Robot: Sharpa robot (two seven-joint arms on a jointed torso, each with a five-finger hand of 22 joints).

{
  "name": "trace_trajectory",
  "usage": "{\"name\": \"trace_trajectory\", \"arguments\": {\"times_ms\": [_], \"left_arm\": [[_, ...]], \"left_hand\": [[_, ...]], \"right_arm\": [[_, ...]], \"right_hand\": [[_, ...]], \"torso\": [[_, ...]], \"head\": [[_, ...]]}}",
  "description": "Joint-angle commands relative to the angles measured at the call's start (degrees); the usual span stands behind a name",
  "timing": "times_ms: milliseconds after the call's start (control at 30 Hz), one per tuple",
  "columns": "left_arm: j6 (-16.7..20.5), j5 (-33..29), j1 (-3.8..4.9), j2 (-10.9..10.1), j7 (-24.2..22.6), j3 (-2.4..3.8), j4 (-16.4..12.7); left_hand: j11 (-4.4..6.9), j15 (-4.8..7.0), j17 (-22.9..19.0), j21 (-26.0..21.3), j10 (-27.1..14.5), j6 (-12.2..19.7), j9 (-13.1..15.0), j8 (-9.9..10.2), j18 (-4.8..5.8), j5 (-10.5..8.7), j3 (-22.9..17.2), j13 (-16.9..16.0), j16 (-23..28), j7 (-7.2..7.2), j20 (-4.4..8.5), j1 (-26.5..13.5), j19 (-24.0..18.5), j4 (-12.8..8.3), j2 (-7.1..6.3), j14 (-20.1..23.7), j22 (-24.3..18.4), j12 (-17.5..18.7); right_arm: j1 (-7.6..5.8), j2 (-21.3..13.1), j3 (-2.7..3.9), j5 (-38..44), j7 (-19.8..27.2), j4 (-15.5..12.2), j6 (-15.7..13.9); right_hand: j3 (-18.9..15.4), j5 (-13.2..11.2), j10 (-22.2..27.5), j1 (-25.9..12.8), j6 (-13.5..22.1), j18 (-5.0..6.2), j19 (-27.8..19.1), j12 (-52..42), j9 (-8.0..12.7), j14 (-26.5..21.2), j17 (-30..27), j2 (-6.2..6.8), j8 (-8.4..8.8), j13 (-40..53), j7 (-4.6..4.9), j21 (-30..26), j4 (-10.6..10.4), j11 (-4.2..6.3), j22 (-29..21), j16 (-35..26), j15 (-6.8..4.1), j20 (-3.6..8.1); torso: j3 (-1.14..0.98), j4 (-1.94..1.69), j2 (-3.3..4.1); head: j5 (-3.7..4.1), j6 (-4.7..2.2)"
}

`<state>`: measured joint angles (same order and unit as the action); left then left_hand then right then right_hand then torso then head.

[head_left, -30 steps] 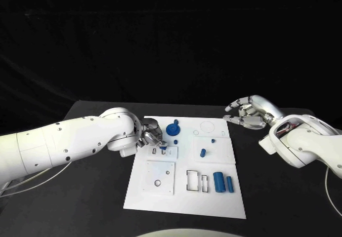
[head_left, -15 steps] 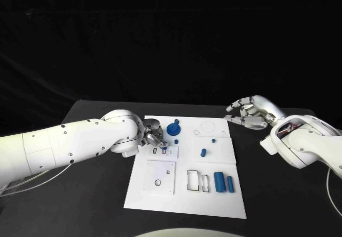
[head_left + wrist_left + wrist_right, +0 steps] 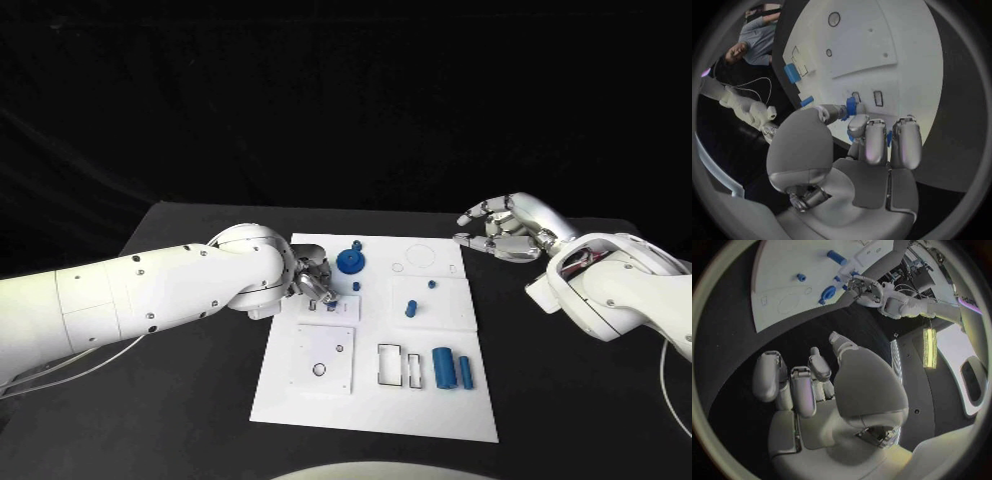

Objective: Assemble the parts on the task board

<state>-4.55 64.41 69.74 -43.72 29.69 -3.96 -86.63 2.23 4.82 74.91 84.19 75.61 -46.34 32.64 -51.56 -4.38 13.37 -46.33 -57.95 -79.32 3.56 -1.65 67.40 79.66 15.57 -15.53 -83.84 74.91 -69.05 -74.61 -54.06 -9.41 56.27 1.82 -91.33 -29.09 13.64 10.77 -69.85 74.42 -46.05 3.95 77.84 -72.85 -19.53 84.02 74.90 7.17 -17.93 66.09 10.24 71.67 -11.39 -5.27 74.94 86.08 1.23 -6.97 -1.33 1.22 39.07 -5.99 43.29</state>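
The left hand [image 3: 309,283] sits low over the upper left part of the task board [image 3: 375,410], and in the left wrist view its fingers [image 3: 868,141] are closed around a small blue part [image 3: 851,105], poised just above a pair of small rectangular slots [image 3: 867,97] in the board. The right hand [image 3: 503,230] hovers off the board's upper right corner, well apart from any piece, fingers loosely curled and apart with nothing in them. Most of the work looks yet to do: a round blue gear-like part [image 3: 349,264] lies near the top of the board, a short blue peg [image 3: 411,308] rests on the right-hand raised panel, and two blue cylinders [image 3: 453,371] lie side by side beside empty rectangular cutouts [image 3: 398,366] lower down. A ring-shaped hole [image 3: 319,371] on the lower left panel also stands empty, so the assembly seems to be at an early stage
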Motion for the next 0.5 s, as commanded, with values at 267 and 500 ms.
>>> {"name": "trace_trajectory", "arguments": {"times_ms": [267, 500], "left_arm": [[-3.2, 1.9, -0.03, 0.3, 0.3, -0.04, 0.4], [-4.4, 2.4, -0.04, 0.3, 0.4, -0.06, 0.4]], "left_hand": [[-0.05, 0.41, 2.3, 0.3, 0.5, -2.1, 10.1, -0.3, 1.09, -0.03, -8.1, -0.1, -0.1, -1.69, 0.01, 0.1, 0.2, -8.2, 0.60, -2.6, 0.0, -0.4], [-0.02, 0.44, 2.3, 0.3, 0.5, -2.1, 10.2, -0.3, 1.09, -0.09, -8.0, 0.0, -0.1, -1.73, 0.03, -0.1, 0.2, -8.2, 0.70, -2.6, 0.0, -0.4]], "right_arm": [[0.13, 0.1, 0.00, 0.1, 0.3, -0.1, 0.2], [0.17, 0.1, 0.00, 0.2, -0.1, -0.1, 0.2]], "right_hand": [[0.0, 0.2, 0.2, 0.0, 0.1, 0.90, -0.2, 0.3, -0.1, 3.3, 3.8, 0.02, -0.26, 0.0, -0.30, -0.3, -0.3, 0.13, 0.9, -0.2, -0.36, 0.03], [-0.1, 0.3, 0.1, -0.1, 0.1, 0.89, -0.2, 0.2, -0.1, 3.3, 3.8, -0.03, -0.28, 0.1, -0.31, -0.3, -0.5, 0.13, 1.0, -0.2, -0.36, 0.04]], "torso": [[0.04, -0.05, -0.02], [0.06, -0.01, -0.02]], "head": [[-0.11, 0.32], [-0.09, 0.42]]}}
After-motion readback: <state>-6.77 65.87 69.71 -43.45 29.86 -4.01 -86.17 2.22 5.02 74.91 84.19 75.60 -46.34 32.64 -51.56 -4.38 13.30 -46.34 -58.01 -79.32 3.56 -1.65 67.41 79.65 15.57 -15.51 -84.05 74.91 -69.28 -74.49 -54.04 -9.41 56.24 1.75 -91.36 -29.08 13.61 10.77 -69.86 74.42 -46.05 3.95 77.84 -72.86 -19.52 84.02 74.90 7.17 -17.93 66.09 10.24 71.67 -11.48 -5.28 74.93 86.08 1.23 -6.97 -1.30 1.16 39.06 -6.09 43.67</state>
